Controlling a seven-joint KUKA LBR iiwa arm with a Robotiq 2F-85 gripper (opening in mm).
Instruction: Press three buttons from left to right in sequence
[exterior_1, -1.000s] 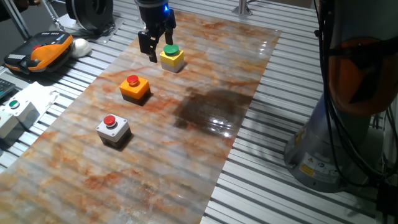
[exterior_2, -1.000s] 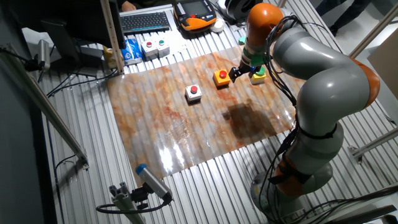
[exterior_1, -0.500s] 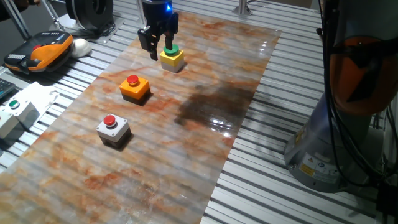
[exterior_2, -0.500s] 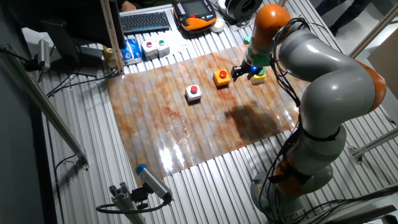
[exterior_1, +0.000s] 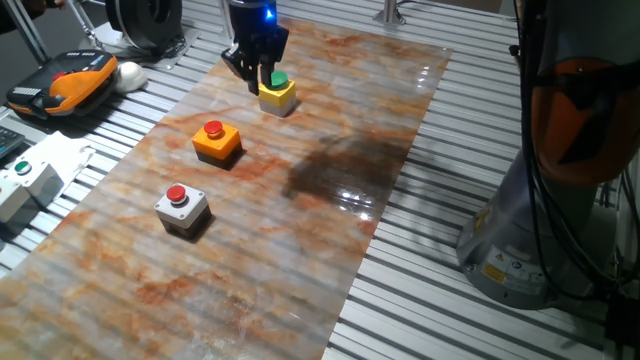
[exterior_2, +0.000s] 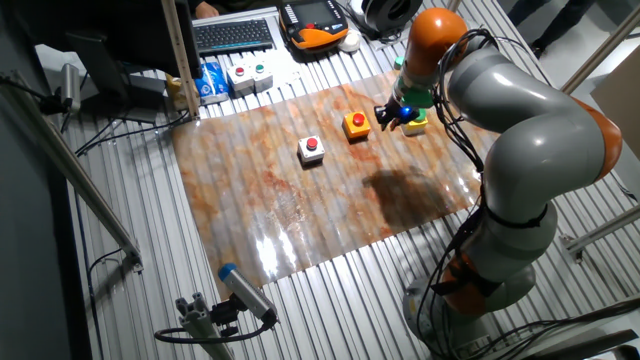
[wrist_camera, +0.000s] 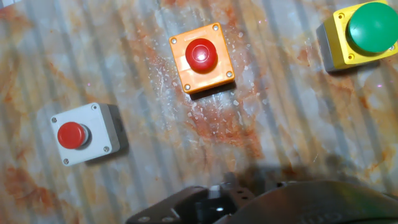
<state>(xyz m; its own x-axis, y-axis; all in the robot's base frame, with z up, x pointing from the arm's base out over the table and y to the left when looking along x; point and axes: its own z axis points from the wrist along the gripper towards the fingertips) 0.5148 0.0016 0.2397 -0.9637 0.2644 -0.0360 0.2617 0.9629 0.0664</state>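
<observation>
Above the yellow button (exterior_1: 277, 94), the gripper (exterior_1: 256, 72) points down; its fingers are partly open and closing.

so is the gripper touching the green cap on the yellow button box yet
Cannot tell. In one fixed view the gripper overlaps the green cap of the yellow button box, hiding any gap; the hand view shows no fingertips.

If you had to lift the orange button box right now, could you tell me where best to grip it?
Grip the orange button box across two opposite flat side walls, coming straight down from above. It sits flat with mat free all round; the raised red cap offers only a small round hold.
</observation>
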